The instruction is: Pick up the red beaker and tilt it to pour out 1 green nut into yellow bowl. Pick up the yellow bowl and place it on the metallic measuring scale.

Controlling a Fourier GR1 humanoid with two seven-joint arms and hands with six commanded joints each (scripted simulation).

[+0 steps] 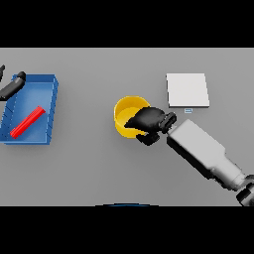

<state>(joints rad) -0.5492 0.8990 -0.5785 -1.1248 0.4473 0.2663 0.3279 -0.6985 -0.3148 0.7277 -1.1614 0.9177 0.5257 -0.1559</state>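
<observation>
at table centre, right hand [148, 120] curls over yellow bowl's [125, 110] right rim, gripping it.

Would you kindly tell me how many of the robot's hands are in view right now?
2. The left hand shows at the far left edge, above the blue tray. The right hand is at the yellow bowl, fingers over its rim.

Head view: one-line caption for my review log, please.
Right hand grips the yellow bowl beside the scale; red beaker lies in the blue tray.
</observation>
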